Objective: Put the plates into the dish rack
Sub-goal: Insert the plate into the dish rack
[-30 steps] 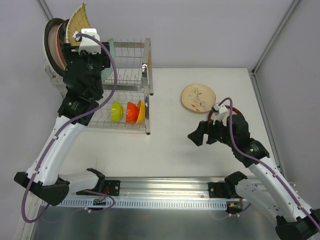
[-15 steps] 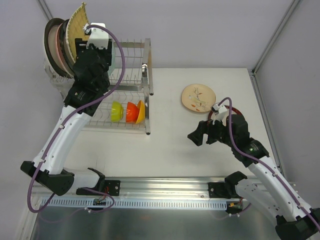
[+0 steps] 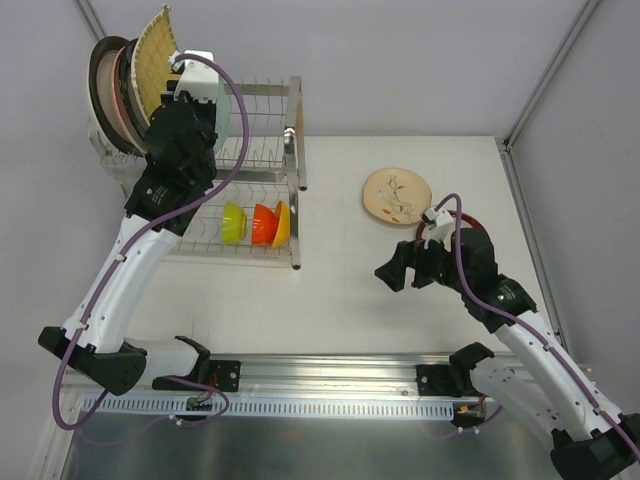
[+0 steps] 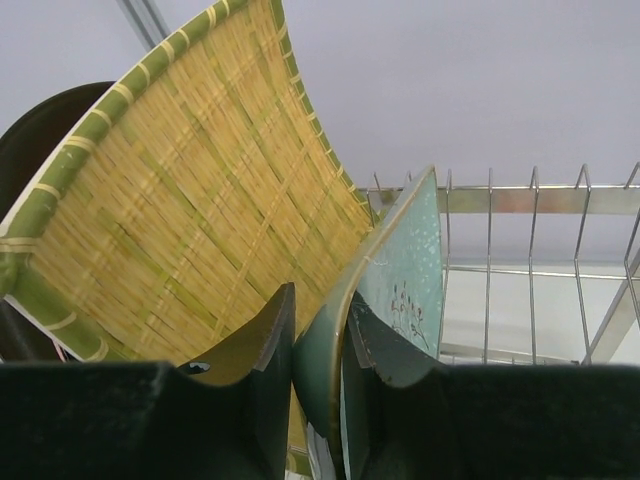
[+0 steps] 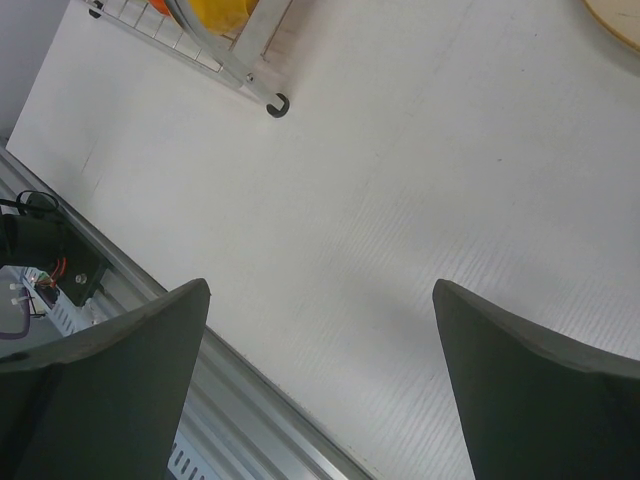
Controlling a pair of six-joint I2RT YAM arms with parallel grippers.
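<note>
The dish rack [image 3: 268, 122] of silver wire stands at the back left. Round plates [image 3: 108, 88] and a yellow woven square [image 3: 152, 60] stand upright at its left end. My left gripper [image 4: 322, 295] is shut on the rim of the pale teal dish [image 4: 408, 262], which stands on edge among the prongs [image 4: 532, 232] beside the woven square [image 4: 180, 200]. A beige floral plate [image 3: 397, 194] lies flat on the table. My right gripper [image 3: 386, 274] hovers open over bare table, nothing between its fingers [image 5: 150, 330]. A red-rimmed plate [image 3: 466, 217] is mostly hidden under the right arm.
Green [image 3: 233, 222], orange [image 3: 262, 224] and yellow [image 3: 282, 223] bowls sit on the rack's lower tier. The rack's foot [image 5: 277, 105] shows in the right wrist view. An aluminium rail [image 3: 330, 375] runs along the near edge.
The left gripper has closed onto the teal dish's rim. The left arm has edged slightly back over the rack. The right arm has stayed still.
</note>
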